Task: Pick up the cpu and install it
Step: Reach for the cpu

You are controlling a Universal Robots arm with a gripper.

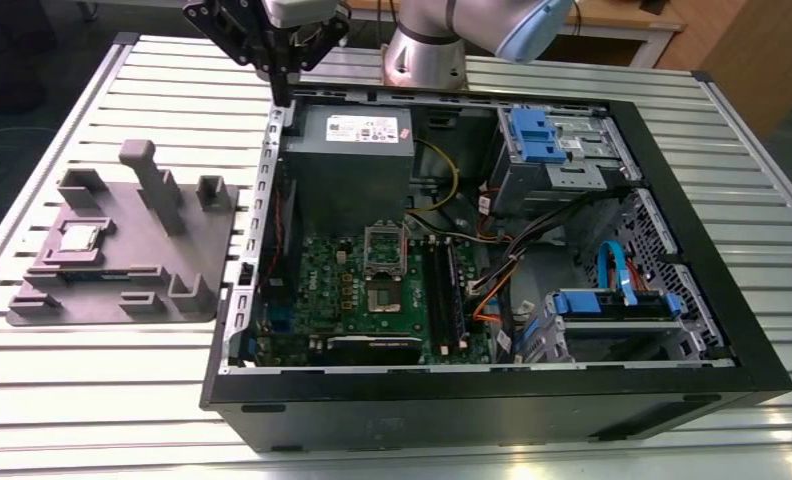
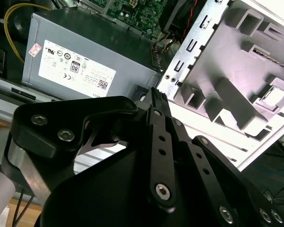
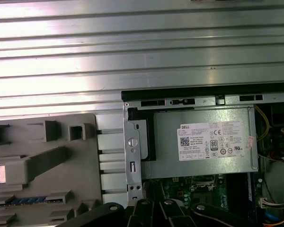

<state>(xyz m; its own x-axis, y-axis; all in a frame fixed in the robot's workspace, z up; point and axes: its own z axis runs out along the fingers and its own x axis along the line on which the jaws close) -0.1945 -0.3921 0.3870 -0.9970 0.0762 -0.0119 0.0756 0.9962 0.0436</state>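
While gripper hangs pressed together, empty, cpu lies flat: silvery square, pale rim.

Silvery cpu, grey tray, green motherboard, black case, blue drive latches, ribbed silver counter.

Slatted table: computer case, grey fixture

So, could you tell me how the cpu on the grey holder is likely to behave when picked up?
The cpu looks thin, flat and metal-topped, so probably stiff and light. It lies flat in the grey holder, so rolling seems unlikely; its smooth top may be slippery.
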